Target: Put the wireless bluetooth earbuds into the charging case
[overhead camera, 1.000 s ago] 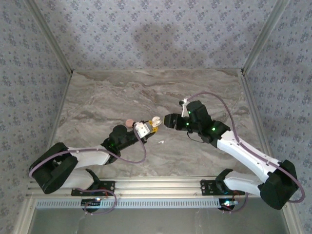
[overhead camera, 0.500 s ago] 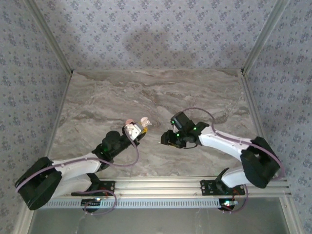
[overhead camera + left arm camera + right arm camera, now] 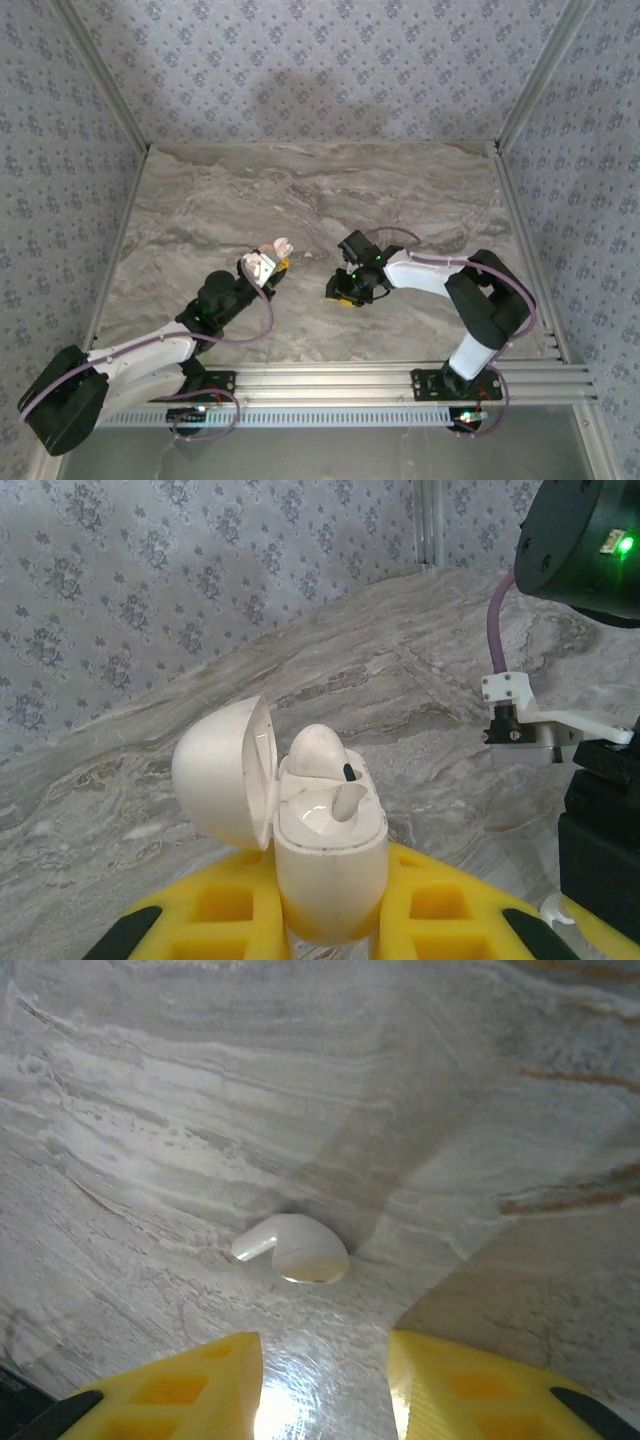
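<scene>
Stretches the left arm [image 3: 150,345] low from the near-left corner, diagonally up and right toward the middle of the bench [image 3: 200,190], wrist tilted upward. Clamps the yellow-padded left jaws on the lower body of the charging case [image 3: 330,855] and holds it upright, clear of the surface, with the lid [image 3: 225,770] swung open to the left. Folds the right arm [image 3: 425,275] up from its base at the near right, then bends it back leftward, wrist pitched steeply down over the bench centre, near the case but not touching it. Sets the right jaws apart, tips low over the surface, gripping nothing.

Works over a bench of grey-brown veined marble pattern, glossy enough to throw a bright glare between the right jaws. Stands closed in on three sides by walls [image 3: 320,70] papered in a small blue-grey floral print, with an aluminium rail [image 3: 330,378] along the near edge carrying both bases.

Carries the seated earbud [image 3: 318,752] in the open case, rounded head up, beside a second well. Leaves the loose earbud [image 3: 293,1248] lying on its side on the bench, just ahead of the tips of the right jaws and in line with the gap between them, touching neither pad.
</scene>
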You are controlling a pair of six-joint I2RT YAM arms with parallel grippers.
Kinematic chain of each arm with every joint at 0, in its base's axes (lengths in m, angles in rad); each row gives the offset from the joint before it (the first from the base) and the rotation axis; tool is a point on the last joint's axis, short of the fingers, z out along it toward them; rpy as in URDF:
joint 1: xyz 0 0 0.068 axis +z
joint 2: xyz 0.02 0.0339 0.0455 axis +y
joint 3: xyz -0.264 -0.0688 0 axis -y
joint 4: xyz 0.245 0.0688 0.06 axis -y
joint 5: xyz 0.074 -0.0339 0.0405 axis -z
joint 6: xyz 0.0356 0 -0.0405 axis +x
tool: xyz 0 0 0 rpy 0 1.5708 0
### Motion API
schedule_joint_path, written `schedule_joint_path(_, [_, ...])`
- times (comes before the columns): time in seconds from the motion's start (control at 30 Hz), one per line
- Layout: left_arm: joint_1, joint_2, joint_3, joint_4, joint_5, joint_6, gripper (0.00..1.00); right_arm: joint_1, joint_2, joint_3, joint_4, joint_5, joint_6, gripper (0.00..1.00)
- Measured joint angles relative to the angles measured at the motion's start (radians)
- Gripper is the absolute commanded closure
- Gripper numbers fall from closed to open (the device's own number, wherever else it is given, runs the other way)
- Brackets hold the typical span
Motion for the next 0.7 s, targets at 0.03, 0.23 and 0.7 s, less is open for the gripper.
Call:
schedule_joint_path(0.03, [0.000,-0.002,-0.001,-0.002,0.000,0.000,0.87,-0.003,0.007,0.006,0.000,-0.003,0.000,0.63])
schedule_joint_path(0.23, [0.013,-0.011,-0.002,-0.017,0.000,0.000,0.87,-0.024,0.046,0.042,-0.018,-0.039,-0.009,0.65])
schedule_joint_path(0.7, [0.026,-0.030,-0.003,-0.041,0.000,0.000,0.87,-0.044,0.142,0.172,-0.038,-0.053,-0.091,0.65])
